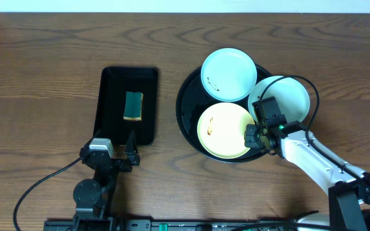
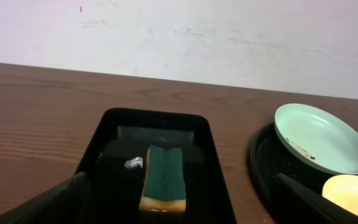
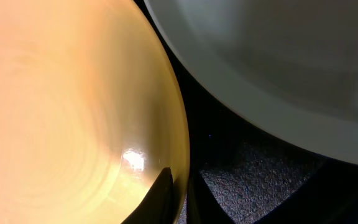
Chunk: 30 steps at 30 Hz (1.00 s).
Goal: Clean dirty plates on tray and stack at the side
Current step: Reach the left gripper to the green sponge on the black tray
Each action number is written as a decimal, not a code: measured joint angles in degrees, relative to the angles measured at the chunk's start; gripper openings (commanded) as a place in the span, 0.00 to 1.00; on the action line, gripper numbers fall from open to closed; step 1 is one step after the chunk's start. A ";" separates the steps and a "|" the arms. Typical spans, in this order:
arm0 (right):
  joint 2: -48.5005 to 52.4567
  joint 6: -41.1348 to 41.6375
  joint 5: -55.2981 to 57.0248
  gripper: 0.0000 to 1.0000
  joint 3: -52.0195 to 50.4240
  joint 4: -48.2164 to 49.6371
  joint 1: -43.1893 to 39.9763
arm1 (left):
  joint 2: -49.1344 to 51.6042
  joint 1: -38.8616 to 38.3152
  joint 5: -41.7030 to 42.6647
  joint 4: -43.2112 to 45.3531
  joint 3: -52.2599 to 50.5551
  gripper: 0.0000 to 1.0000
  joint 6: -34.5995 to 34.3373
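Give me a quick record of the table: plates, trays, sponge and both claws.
Round tray: holds three plates
Yellow plate: front, small brown smudge
Back mint plate: brown smudges
Right mint plate: overhangs tray's rim
Sponge: in rectangular tray, green side up
Left claw: open, by rectangular tray
Right claw: at yellow plate's rim, grip unclear

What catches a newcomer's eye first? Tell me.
A pale yellow round plate and two mint-white plates crowd the large glossy black round tray, right of centre; the right end effector sits at the yellow plate's rim. Left, a green sponge lies in a smaller rectangular black tray.
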 measured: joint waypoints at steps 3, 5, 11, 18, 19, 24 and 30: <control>0.00 0.00 -0.02 0.08 0.00 0.04 0.00 | 0.00 0.00 0.00 0.02 0.00 0.91 0.00; 0.00 0.00 -0.02 0.08 0.00 0.11 0.00 | 0.00 0.00 -0.07 0.00 0.00 0.91 0.00; 0.00 0.00 0.00 0.08 -0.02 0.11 0.00 | 0.00 0.00 -0.39 -0.07 0.00 0.91 -0.07; 0.00 0.00 0.00 0.12 -0.04 0.13 0.00 | 0.07 0.00 0.44 0.92 0.07 0.91 -7.48; 0.00 -0.02 -0.02 0.13 -0.04 0.15 0.00 | 0.37 0.00 0.63 0.39 0.35 0.91 -9.57; 0.00 -0.04 -0.11 0.19 -0.09 0.35 0.00 | 8.83 0.00 2.80 -3.93 7.26 0.91 -16.46; 0.00 0.00 -0.20 0.21 -0.22 0.61 0.00 | 32.70 0.00 3.96 -20.41 30.56 0.91 -15.19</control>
